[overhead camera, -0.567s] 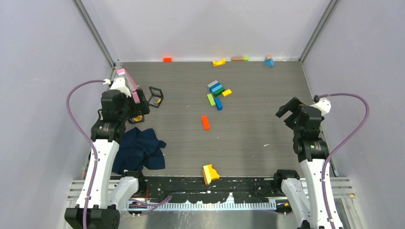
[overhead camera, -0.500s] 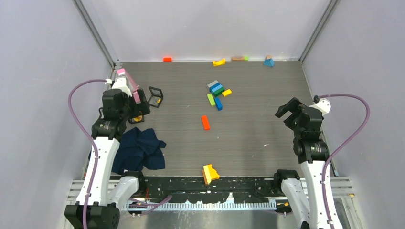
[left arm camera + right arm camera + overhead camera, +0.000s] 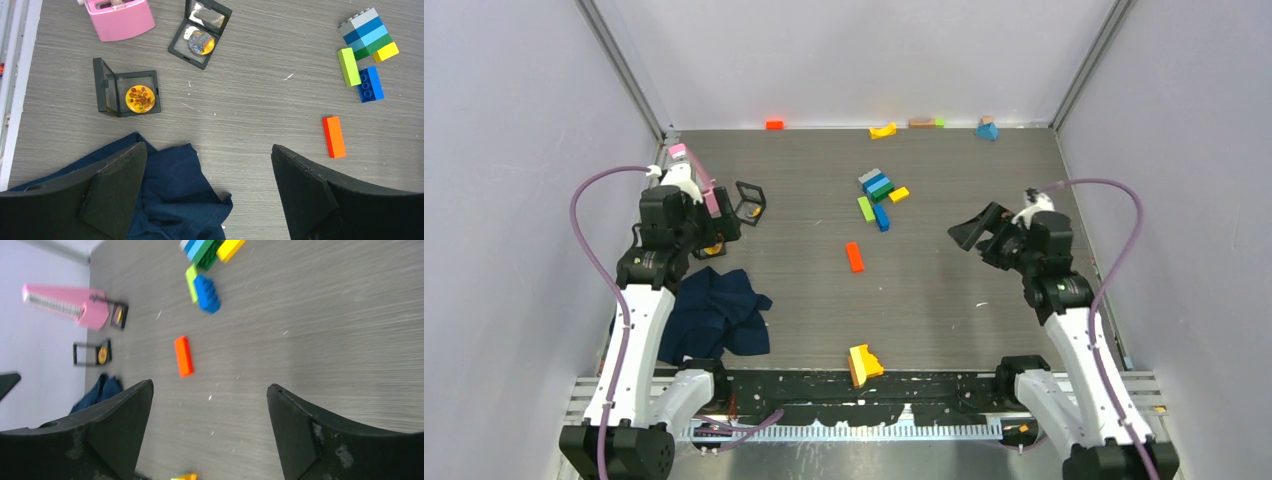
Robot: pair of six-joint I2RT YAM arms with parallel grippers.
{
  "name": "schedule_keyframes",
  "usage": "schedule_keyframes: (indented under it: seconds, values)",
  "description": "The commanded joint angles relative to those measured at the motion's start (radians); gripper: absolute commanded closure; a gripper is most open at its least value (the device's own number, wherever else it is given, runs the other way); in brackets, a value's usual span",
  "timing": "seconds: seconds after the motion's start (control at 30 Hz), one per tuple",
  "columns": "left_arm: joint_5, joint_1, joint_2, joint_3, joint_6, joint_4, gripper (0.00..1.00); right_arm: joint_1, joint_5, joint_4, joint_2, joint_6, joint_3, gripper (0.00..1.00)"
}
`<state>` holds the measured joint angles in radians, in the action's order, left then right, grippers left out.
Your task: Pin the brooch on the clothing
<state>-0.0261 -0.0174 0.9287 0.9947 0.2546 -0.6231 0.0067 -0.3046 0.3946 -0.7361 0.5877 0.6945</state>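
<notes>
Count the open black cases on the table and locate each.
2. One case, holding an orange-gold brooch, lies just beyond the navy shirt; the other case sits farther back, beside the pink box. None seems hidden.

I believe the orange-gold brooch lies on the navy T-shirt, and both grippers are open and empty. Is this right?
No. The left wrist view shows the brooch inside an open black case on the table, apart from the navy T-shirt. The left gripper and right gripper are open and empty.

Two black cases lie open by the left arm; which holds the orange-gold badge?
The case nearest the navy shirt. Its brooch is orange-gold; the other case, by the pink box, shows a partly blue badge.
</notes>
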Motion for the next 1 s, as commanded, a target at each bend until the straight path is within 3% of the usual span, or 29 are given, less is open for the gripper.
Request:
schedule_keyframes:
  seconds: [0.0,0.13,0.3,0.57,0.7,0.87,0.97]
  values:
    - [-0.035,0.004,-0.029,0.006,0.002,0.027,0.00,0.158,-0.060,-0.167,-0.094,0.087,-0.006,0.16]
    - [-0.022,0.004,-0.036,0.004,-0.003,0.030,0.00,0.391,0.033,-0.308,-0.236,0.137,0.000,0.23]
    - [-0.027,0.004,-0.039,0.002,-0.010,0.031,0.00,0.702,0.172,-0.491,-0.457,0.186,0.063,0.25]
    - [-0.054,0.004,-0.041,-0.003,-0.015,0.040,0.00,0.988,0.225,-0.748,-0.886,0.273,0.254,0.30]
    - [-0.063,0.004,-0.047,-0.009,-0.017,0.045,0.00,1.054,0.185,-0.721,-1.050,0.255,0.424,0.30]
    - [-0.085,0.004,-0.047,-0.010,-0.024,0.045,0.00,1.101,0.262,-0.628,-1.178,0.180,0.568,0.30]
    - [-0.101,0.004,-0.052,-0.010,-0.025,0.047,0.00,1.124,0.375,-0.487,-1.265,0.138,0.684,0.39]
